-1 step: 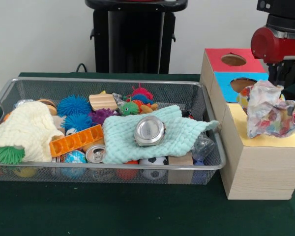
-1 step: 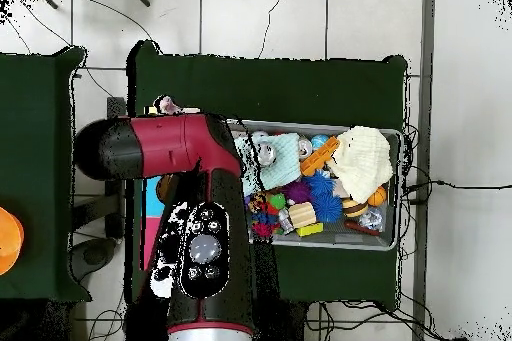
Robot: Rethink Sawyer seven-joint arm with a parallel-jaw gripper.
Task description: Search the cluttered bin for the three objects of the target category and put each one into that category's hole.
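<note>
A crumpled, many-coloured patterned cloth hangs from my gripper over the yellow top of the wooden sorting box, covering where its hole would be. My gripper comes down right at the cloth's upper edge, and its tips are hidden behind the fabric. The box also has a red top with a round hole and a blue top with a hole. In the wire bin lie a cream knitted cloth and a mint cloth. In the overhead view my arm hides the box and the gripper.
The bin also holds a round metal tin, an orange plastic block, blue spiky balls, a green spiky ball, a soda can, a wooden block and a soccer ball. The overhead view shows the bin right of the arm.
</note>
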